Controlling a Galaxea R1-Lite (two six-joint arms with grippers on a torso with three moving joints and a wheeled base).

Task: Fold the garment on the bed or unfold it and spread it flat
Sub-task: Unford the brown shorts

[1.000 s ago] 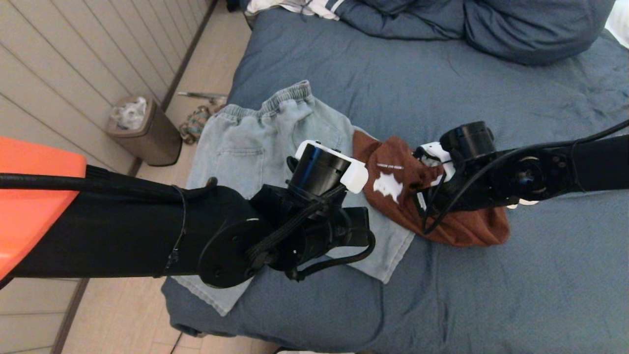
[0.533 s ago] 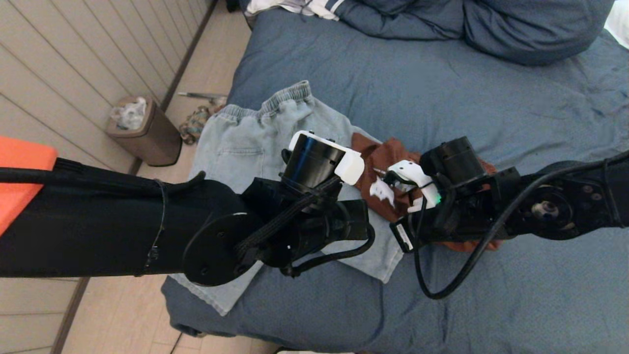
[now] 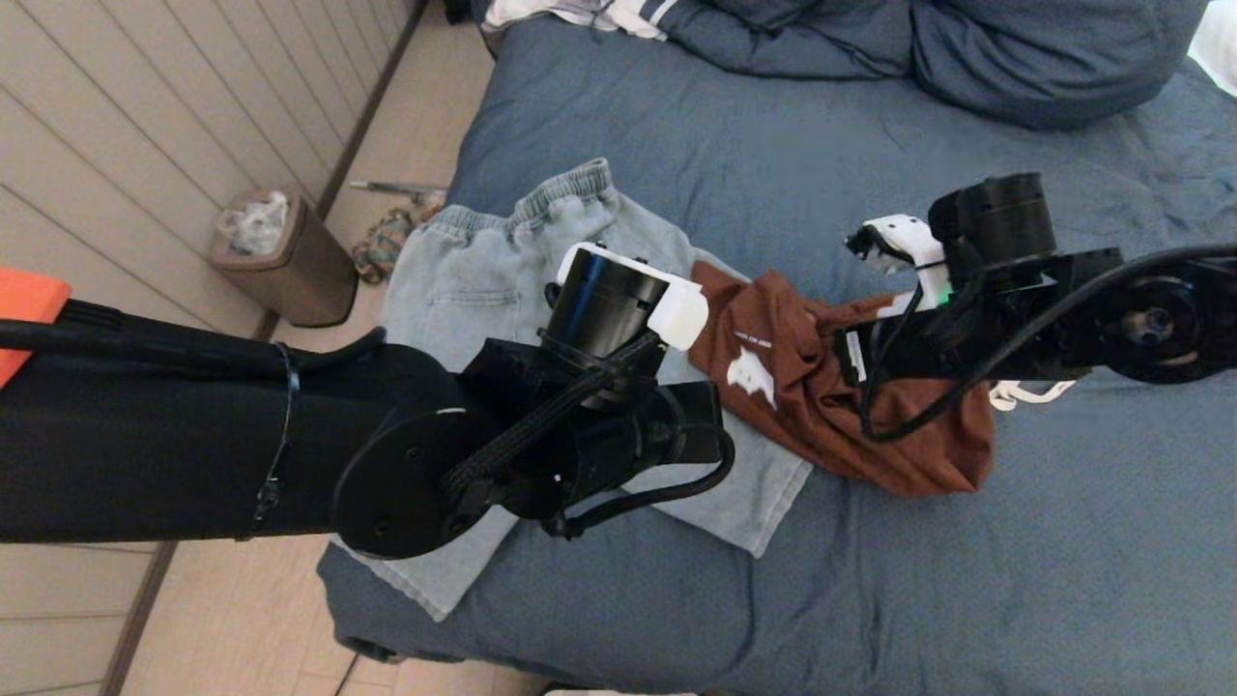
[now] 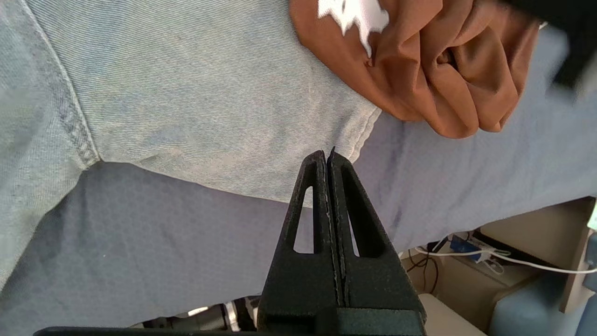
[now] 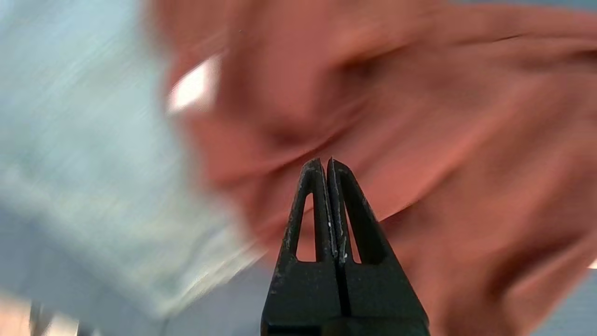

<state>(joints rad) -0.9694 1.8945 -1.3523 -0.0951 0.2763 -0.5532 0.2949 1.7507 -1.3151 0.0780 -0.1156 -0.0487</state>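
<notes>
A crumpled rust-brown shirt [image 3: 783,377] with a white print lies mid-bed, its left edge overlapping light-blue denim trousers [image 3: 483,290] that are spread flat near the left side of the bed [image 3: 966,580]. My left gripper [image 4: 326,154] is shut and empty. It hovers over the trousers' hem [image 4: 186,93] and the blue cover [image 4: 140,224], with the shirt [image 4: 419,70] beyond it. The right gripper [image 5: 325,161] is also shut with nothing between its fingers. It hangs just above the shirt [image 5: 419,116], and the trousers [image 5: 93,140] show beside it. In the head view both sets of fingers are hidden under the wrists.
Blue pillows [image 3: 1015,58] and a striped cloth [image 3: 599,14] lie at the head of the bed. A brown waste bin [image 3: 290,261] stands on the floor by the panelled wall on the left. Cables [image 4: 489,256] run below the bed's near edge.
The right arm swung in toward the left arm, then drew back up and to the right. The brown shirt still lies crumpled. The left arm shifted slightly left.
</notes>
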